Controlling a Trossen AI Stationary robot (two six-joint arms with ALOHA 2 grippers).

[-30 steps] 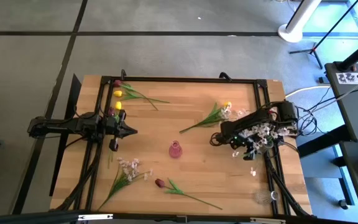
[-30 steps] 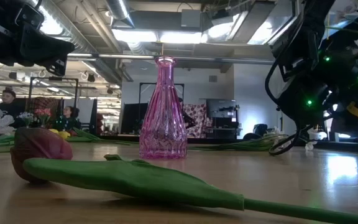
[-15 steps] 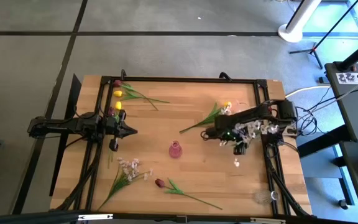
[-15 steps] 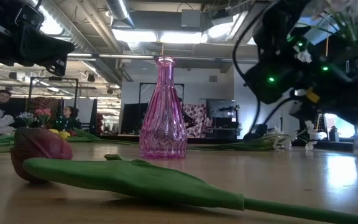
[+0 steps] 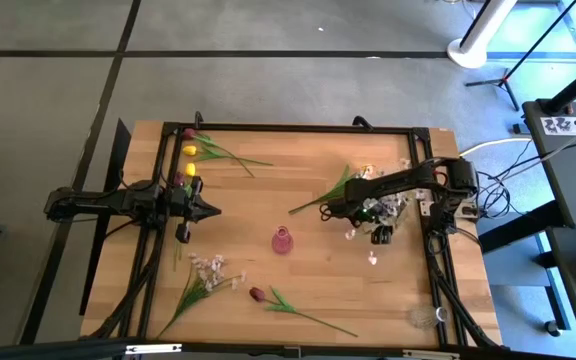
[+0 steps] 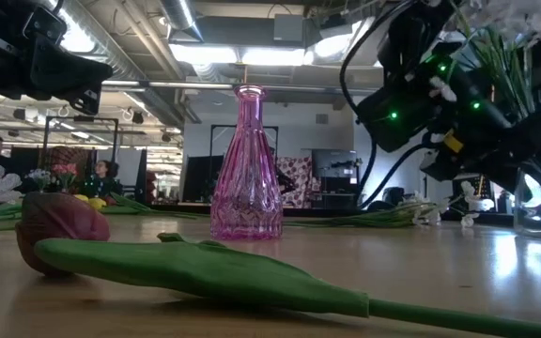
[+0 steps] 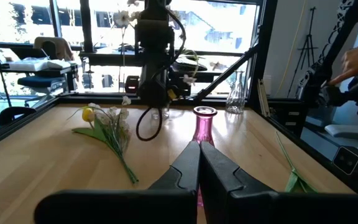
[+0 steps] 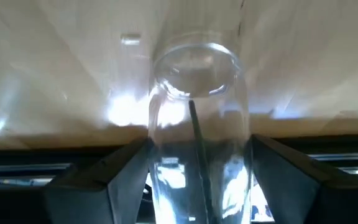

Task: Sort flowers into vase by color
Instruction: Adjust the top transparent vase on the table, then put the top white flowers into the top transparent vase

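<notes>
My left gripper (image 7: 199, 149) hovers over the left side of the tabletop (image 5: 318, 265), its jaws closed on nothing and pointed at the pink glass vase (image 5: 282, 240). That vase stands upright and empty near the middle.

My right gripper (image 8: 197, 146) is out over the right half of the tabletop, to the right of the pink vase. Its jaws are clamped on either side of a clear glass vase (image 8: 197, 106) with a thin stem (image 8: 199, 162) inside. From the low view, green stems and small white blossoms (image 6: 496, 66) stick out above that arm.

The other flowers lie flat on the wood:
- Two yellow tulips (image 5: 190, 150) and a maroon tulip (image 5: 187, 132) are at the far left corner.
- A white-pink spray (image 5: 208, 270) lies at the near left.
- Another maroon tulip (image 6: 59, 230) lies just in front of the pink vase, with its long leaf running right.
- A yellow bloom with white sprigs (image 7: 104, 118) lies beyond the pink vase, near the right arm.

A second clear vase (image 5: 428, 316) stands at the near right corner.
</notes>
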